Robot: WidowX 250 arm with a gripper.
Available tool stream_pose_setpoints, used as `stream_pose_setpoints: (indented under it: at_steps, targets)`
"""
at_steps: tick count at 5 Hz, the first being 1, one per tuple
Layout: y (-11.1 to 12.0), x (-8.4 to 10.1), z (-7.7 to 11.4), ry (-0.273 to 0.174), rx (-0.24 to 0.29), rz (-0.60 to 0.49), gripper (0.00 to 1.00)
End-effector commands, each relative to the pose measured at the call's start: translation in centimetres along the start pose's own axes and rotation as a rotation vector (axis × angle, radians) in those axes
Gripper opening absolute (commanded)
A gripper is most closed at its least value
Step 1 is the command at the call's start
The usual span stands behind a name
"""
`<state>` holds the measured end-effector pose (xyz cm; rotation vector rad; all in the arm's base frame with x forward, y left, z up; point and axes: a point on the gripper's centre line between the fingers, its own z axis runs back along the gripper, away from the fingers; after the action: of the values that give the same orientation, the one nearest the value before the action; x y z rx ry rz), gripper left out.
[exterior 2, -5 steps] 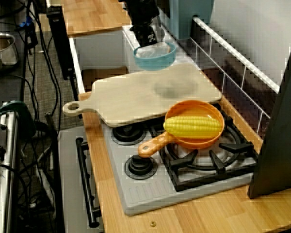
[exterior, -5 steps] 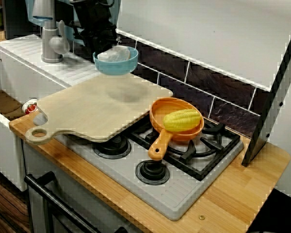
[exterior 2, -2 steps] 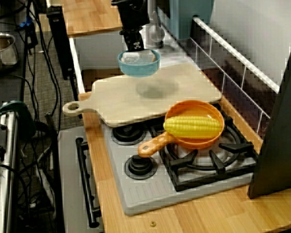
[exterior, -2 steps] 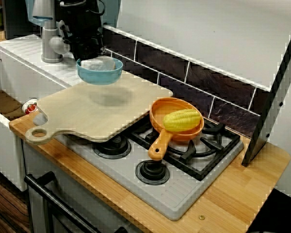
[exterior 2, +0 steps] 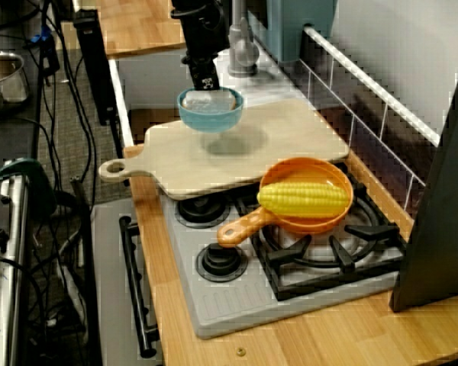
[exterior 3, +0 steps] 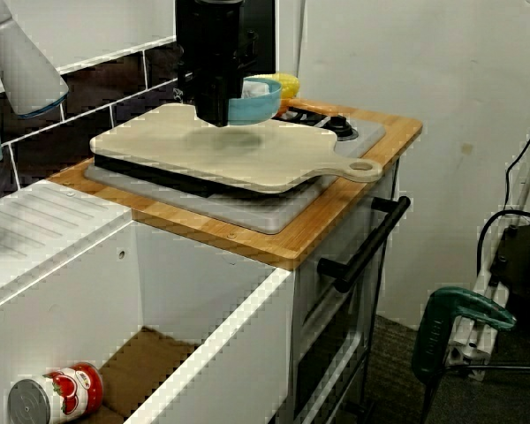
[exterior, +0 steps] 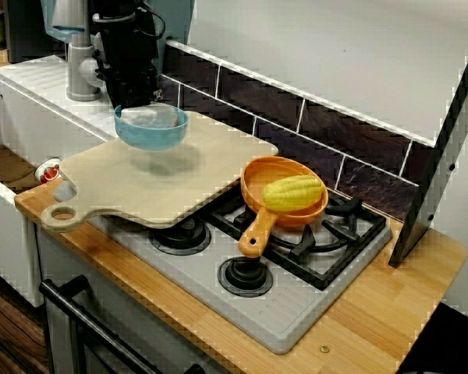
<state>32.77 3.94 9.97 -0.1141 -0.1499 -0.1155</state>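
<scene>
In the front view, a can (exterior: 49, 170) with a red label lies at far left, low in the sink (exterior 3: 194, 300). The view from the sink side shows it on its side on the sink floor. Behind the sink the grey faucet (exterior: 82, 70) stands upright.

Just right of the faucet my gripper (exterior: 137, 100) hangs straight down, black and upright. It is clamped on the far rim of a blue bowl (exterior: 150, 128). I hold the bowl level in the air over the back left part of the board (exterior: 164, 179), clear of it. Its shadow falls on the wood just below, which the view along the stove also shows. Something pale lies in the bowl; I cannot tell what.

The board rests flat across the left half of the stove (exterior: 296, 304). Its handle, with a round hole, points out to the front left, over the edge of the tabletop (exterior: 390, 312).

Right of the board, just beside its edge, an orange pan (exterior: 285, 204) sits on the back right grate. Its handle points toward the front. A yellow corn (exterior: 293, 192) lies across the pan. The pan and corn are well apart from my bowl.
</scene>
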Motion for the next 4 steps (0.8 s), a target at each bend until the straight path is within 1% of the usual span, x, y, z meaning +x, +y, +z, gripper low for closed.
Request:
stream_pose_setpoints:
  at_steps: [1, 2, 3, 4]
  targets:
    - [0.3, 0.5, 3.4, 0.012, 0.027, -0.023, 0.00]
    - [0.3, 0.1, 3.1, 0.036, 0.039, -0.035, 0.00]
    - [0.1, -0.7, 2.4, 0.042, 0.054, -0.055, 0.00]
    - [0.1, -1.4, 1.7, 0.039, 0.069, -0.063, 0.00]
